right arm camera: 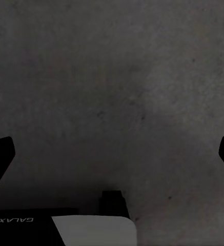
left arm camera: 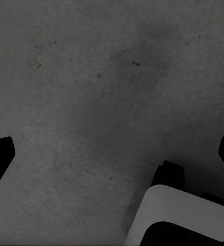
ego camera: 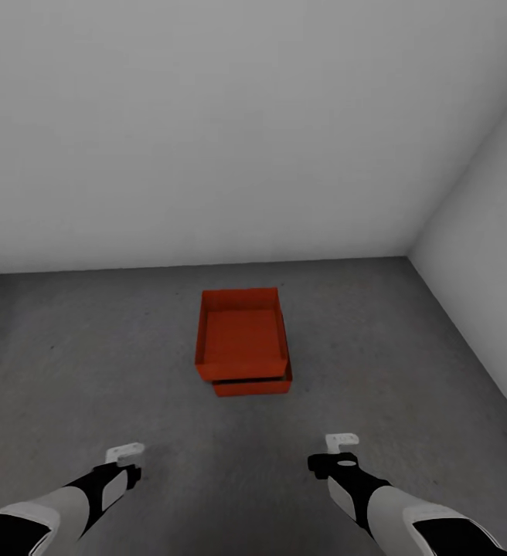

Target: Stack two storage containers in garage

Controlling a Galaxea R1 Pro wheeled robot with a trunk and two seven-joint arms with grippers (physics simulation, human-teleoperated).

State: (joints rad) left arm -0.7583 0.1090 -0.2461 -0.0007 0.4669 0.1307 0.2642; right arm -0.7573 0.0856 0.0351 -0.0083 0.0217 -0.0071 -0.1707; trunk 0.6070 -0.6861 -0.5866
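Note:
Two orange-red storage containers stand stacked on the dark grey concrete floor (ego camera: 91, 363) of the garage, in the middle of the head view. The upper container (ego camera: 242, 336) is open-topped and empty, and it sits slightly askew on the lower container (ego camera: 252, 386), of which just the front edge peeks out. My left gripper (ego camera: 126, 450) and right gripper (ego camera: 341, 440) hang low in front of the stack, well short of it. Both are open and hold nothing. In the wrist views the left gripper (left arm camera: 112, 154) and right gripper (right arm camera: 112, 154) face bare floor, with their dark fingers spread wide.
A plain pale grey back wall (ego camera: 207, 116) rises just behind the stack. A side wall (ego camera: 493, 270) closes the right, meeting it in a corner. A white and black part of my own body (left arm camera: 183, 215) shows in the left wrist view.

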